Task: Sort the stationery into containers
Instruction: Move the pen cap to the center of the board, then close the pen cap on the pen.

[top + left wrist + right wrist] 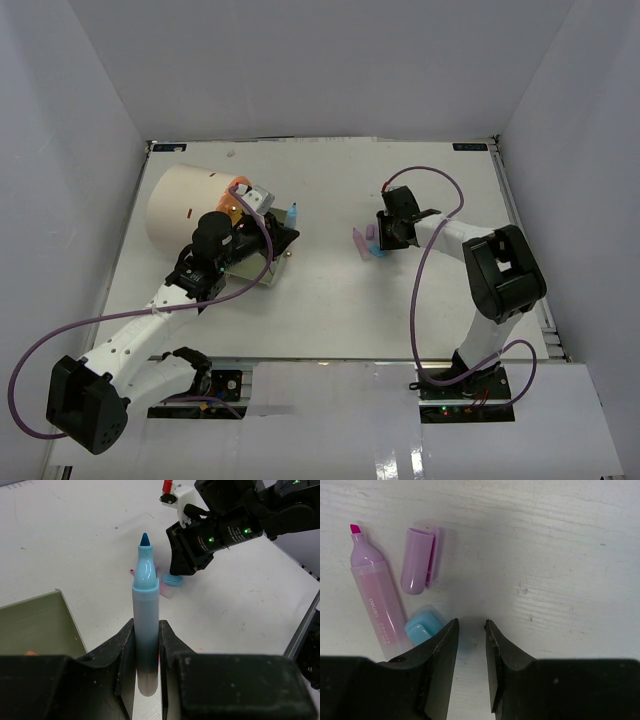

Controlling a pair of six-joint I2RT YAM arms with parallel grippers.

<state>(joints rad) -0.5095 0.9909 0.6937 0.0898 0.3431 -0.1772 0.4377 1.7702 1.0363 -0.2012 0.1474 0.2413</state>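
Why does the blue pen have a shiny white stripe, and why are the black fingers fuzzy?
Left wrist view: light glare streaks the blue highlighter, and the fingers blur close to the lens. Right wrist view: the fingers are soft too, the pink highlighter sharp.

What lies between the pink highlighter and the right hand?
A small blue cap lies there, beside the pink highlighter and partly hidden by one finger of the right hand. The right wrist view shows it.

The white table (330, 310) fills the middle of the top view. A cream cylinder (185, 205) rests on it at the upper left. Right of centre lie an uncapped pink highlighter (375, 605), a purple cap (417, 560) just beside it, and a blue cap (422, 630) against the highlighter's barrel.
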